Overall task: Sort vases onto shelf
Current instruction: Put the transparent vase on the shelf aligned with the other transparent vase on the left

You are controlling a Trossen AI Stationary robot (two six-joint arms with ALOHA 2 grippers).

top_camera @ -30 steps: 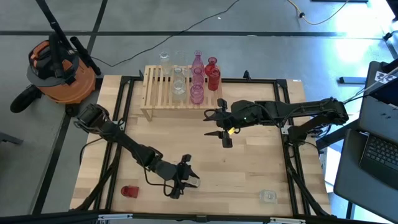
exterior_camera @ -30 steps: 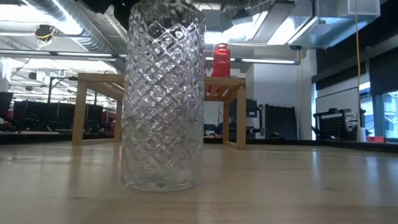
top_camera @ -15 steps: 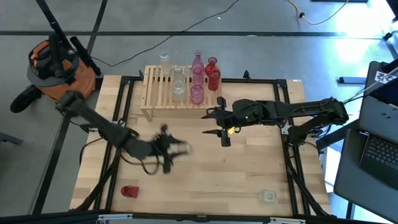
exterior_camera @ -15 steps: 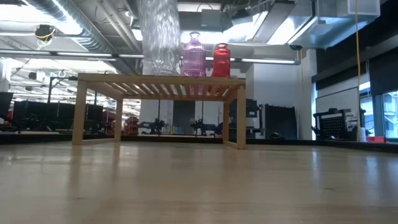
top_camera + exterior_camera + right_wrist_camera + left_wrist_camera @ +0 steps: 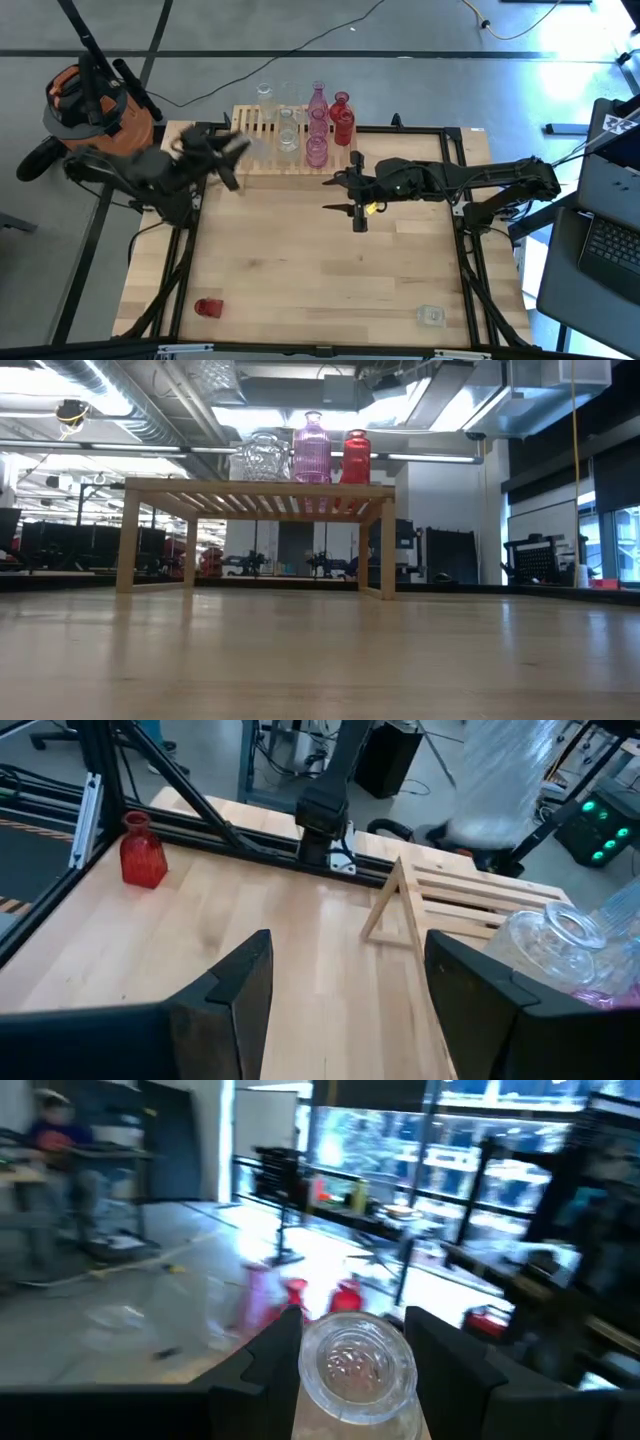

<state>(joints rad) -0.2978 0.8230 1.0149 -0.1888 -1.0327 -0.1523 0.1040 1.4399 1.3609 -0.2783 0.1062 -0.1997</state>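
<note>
Left wrist view — round, clear-glass vase

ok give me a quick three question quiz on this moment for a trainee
1. True or false: the right gripper is holding a vase.
2. What is between the fingers of the left gripper? A: a pink vase. B: a clear vase. C: nothing.
3. Fill in: ___ vases stand on the table, off the shelf.
Key: 1 false, it is open and empty, in front of the shelf. 2 B. 3 two, a red vase and a clear one.
</note>
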